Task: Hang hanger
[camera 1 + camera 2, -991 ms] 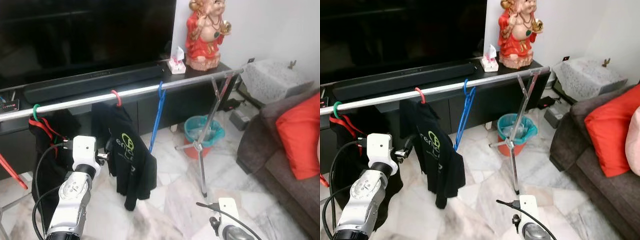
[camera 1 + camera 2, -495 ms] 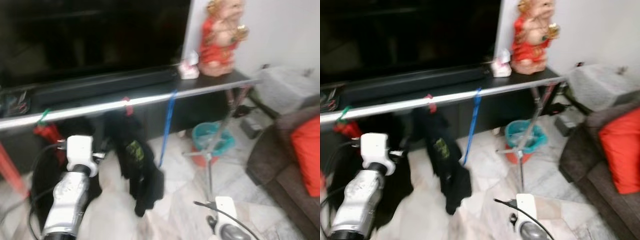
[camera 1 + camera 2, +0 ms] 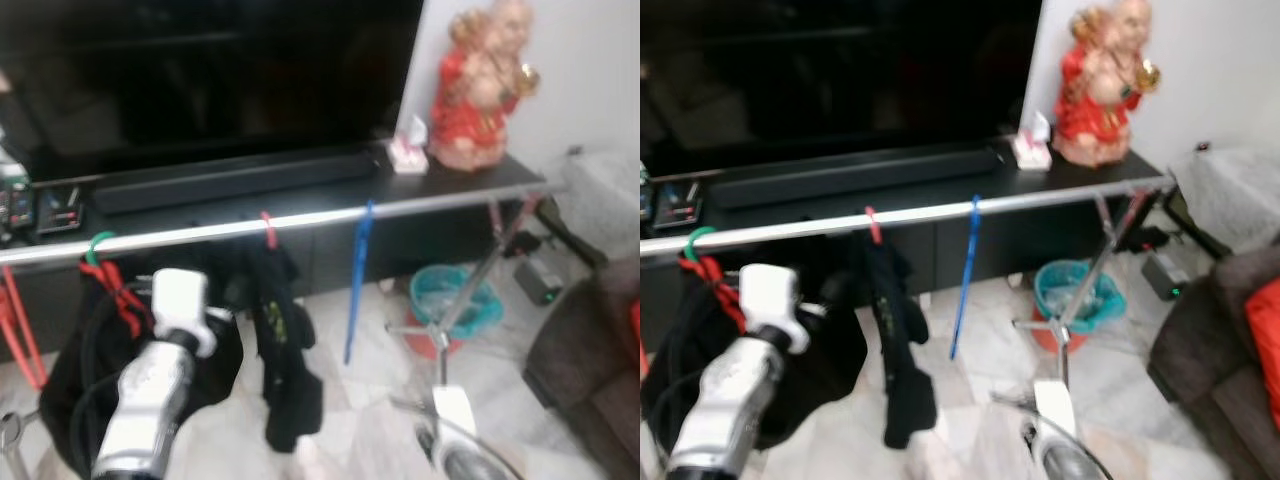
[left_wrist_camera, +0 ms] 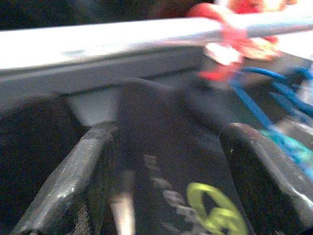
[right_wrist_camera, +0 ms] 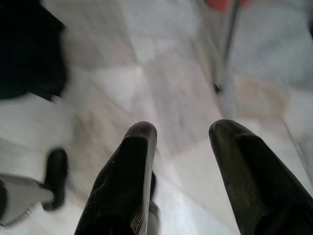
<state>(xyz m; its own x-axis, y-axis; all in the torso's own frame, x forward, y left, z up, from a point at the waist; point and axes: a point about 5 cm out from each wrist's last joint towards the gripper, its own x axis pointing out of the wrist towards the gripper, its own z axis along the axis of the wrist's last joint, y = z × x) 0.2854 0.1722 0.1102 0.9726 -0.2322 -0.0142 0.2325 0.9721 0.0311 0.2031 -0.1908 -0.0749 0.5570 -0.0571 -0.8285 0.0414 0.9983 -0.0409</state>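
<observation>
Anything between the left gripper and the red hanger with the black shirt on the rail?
Nothing visible. The left gripper is open, its fingers framing the black shirt directly ahead, below the red hanger hooked on the rail.

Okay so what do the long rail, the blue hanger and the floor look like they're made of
Rail: likely polished metal tube, silvery with a bright streak of glare along it.
Blue hanger: probably plastic, uniformly saturated blue and thin; blur leaves coated wire possible.
Floor: looks like polished marble or marble-look tile, pale with grey veining and visible joint lines.
</observation>
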